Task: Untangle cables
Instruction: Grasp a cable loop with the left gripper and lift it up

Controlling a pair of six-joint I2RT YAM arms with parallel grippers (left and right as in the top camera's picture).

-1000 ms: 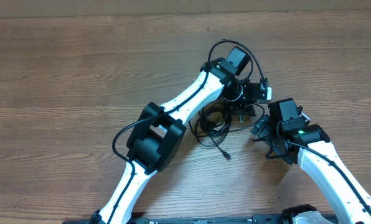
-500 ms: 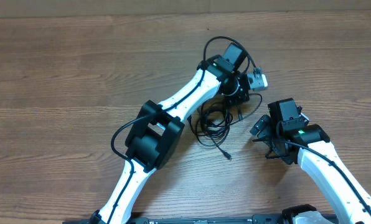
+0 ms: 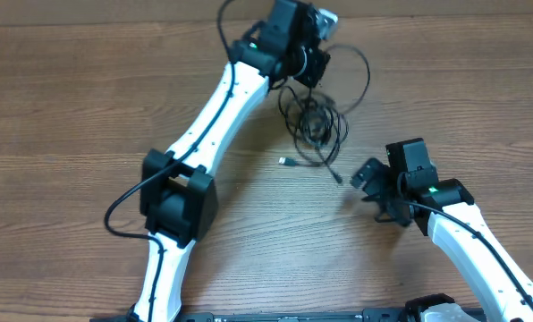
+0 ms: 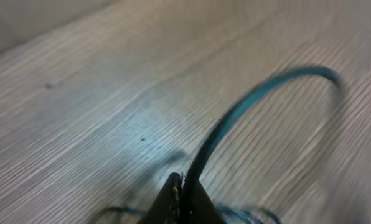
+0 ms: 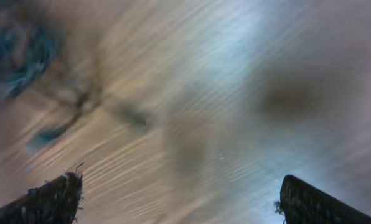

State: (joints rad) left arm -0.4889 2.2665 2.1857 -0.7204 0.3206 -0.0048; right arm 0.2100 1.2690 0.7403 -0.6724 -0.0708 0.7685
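Pincers at work on a knot: nearest me, my right pincer (image 5: 179,183) hangs wide open and empty above the table (image 3: 88,107), near a loose plug end (image 3: 338,179). Past it the cables (image 3: 316,125) lie tangled in the table's far half, midway between its sides. At the far edge my left pincer (image 4: 179,196) is clamped on one strand (image 4: 254,93) of them. Likely step: drawing that strand free; next, my right should pin the cables.

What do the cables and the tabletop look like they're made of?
The cables: probably plastic or rubber sheathing, matte black; they curl in loose loops. The tabletop: wood or wood-look laminate, brown with long grain lines; which, I cannot tell.
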